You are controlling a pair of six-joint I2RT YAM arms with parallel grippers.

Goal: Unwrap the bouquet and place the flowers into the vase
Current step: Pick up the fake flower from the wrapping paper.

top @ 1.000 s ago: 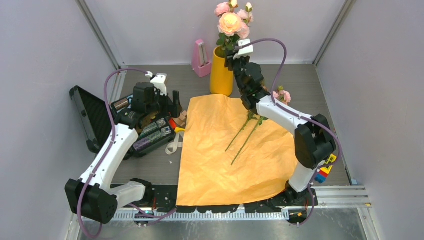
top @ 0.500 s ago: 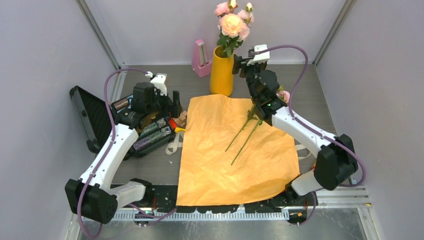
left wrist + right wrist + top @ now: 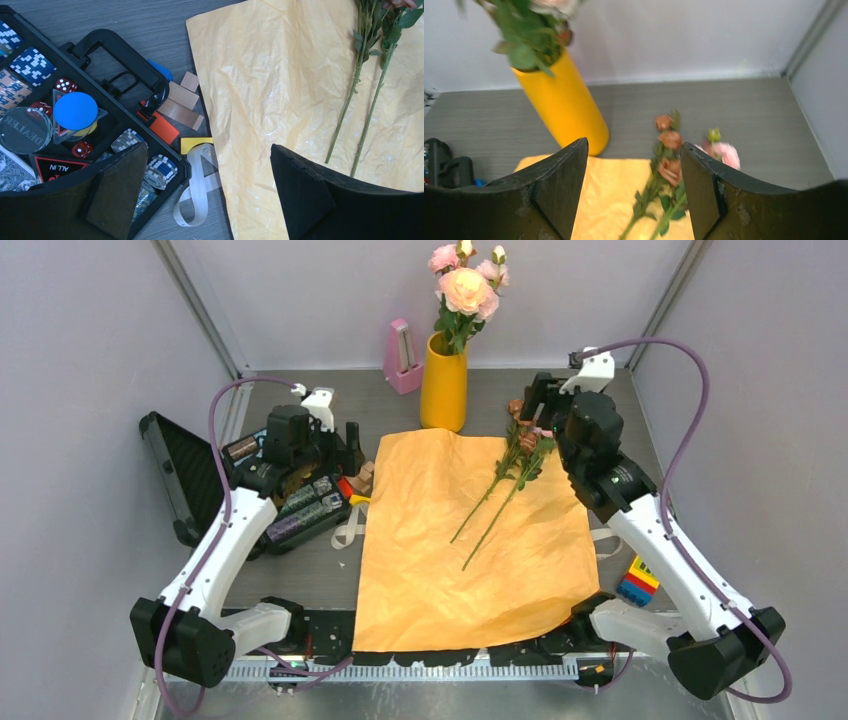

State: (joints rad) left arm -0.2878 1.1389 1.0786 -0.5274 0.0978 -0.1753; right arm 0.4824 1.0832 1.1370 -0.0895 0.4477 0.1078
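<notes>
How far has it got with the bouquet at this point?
Done: the orange paper lies spread flat, the ribbon lies loose beside it, and several pink roses stand in the vase. In hand: nothing; the right pincer is open and empty near the brownish roses. Left: those two long-stemmed sprays, lying on the paper.

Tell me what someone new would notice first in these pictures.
The sheet of crinkled orange paper spread flat across the middle of the table catches the eye first, with two long-stemmed flowers lying loose on it. Behind it, at the back, stands the yellow vase with pink roses already in it. On the left sits an open black case of poker chips.
</notes>
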